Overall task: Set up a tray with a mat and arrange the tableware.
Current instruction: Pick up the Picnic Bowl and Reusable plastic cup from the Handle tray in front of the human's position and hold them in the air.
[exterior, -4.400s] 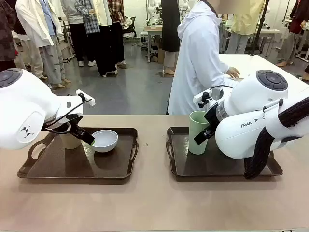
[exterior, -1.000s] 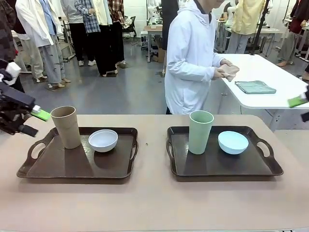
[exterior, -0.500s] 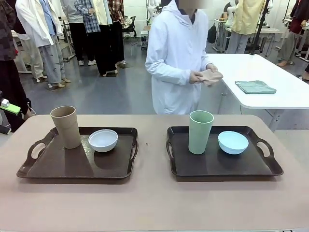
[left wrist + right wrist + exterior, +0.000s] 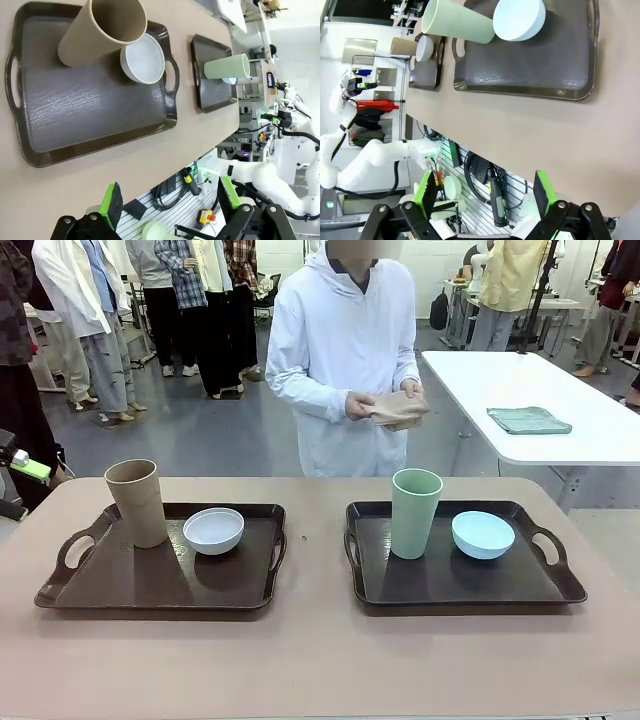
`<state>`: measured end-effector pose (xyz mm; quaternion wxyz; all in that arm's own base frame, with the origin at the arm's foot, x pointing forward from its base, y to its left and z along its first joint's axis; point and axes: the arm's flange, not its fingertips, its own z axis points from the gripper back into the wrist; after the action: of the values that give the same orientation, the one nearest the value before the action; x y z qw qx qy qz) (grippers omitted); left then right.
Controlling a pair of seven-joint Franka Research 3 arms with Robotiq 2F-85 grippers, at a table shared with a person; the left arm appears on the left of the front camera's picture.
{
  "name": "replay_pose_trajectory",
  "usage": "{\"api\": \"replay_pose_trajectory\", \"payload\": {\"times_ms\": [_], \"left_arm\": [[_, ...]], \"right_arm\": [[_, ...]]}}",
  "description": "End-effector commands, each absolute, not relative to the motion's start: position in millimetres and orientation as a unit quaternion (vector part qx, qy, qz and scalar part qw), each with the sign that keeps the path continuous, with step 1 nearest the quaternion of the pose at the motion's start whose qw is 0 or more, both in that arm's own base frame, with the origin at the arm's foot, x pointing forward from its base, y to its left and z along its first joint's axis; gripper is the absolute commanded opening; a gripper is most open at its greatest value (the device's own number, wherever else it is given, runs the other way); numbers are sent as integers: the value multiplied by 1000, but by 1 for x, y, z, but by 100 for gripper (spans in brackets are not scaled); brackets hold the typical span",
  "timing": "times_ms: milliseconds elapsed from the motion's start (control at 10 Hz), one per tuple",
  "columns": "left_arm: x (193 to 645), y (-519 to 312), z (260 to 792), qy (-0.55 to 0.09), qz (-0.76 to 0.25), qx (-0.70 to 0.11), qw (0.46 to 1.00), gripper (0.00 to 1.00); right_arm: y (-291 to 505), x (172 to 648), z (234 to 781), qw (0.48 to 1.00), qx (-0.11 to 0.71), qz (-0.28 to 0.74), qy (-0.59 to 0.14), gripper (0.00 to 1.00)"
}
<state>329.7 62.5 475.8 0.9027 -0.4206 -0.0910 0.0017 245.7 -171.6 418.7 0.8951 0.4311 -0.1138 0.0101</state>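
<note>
Bench (image 4: 320,660) with two dark trays side by side, seen from the robot's side. On the left tray (image 4: 150,590) a tan cup (image 4: 137,502) is stood upright, with a white bowl (image 4: 213,530) just beside it. On the right tray (image 4: 450,585) a green cup (image 4: 415,512) is stood upright, with a blue bowl (image 4: 482,534) just beside it.

The front view adds what lies beyond the bench. A person (image 4: 345,350) in a white hooded top is stood there, and a folded tan cloth (image 4: 395,408) is held in both hands. A folded green cloth (image 4: 528,420) is laid on a white table (image 4: 600,445) behind.

The fingers are given by the wrist views. In the left wrist view the left tool (image 4: 170,200) is seen spread wide, with nothing between its green pads. It is held off the bench's edge, well apart from the left tray. From above, the insides of the tan cup and white bowl are shown empty.

In the right wrist view the right tool (image 4: 485,189) is likewise spread wide and empty, off the bench's edge. The right tray is seen nearest it, and the left tray farther off.
</note>
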Motion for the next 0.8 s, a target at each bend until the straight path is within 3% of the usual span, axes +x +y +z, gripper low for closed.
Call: {"api": "replay_pose_trajectory", "payload": {"times_ms": [0,700], "left_arm": [[325,64,479,-97,4,-429,898,100],[325,64,479,-97,4,-429,898,100]], "right_arm": [[-169,241,426,891,436,9,-124,100],[-169,241,426,891,436,9,-124,100]]}}
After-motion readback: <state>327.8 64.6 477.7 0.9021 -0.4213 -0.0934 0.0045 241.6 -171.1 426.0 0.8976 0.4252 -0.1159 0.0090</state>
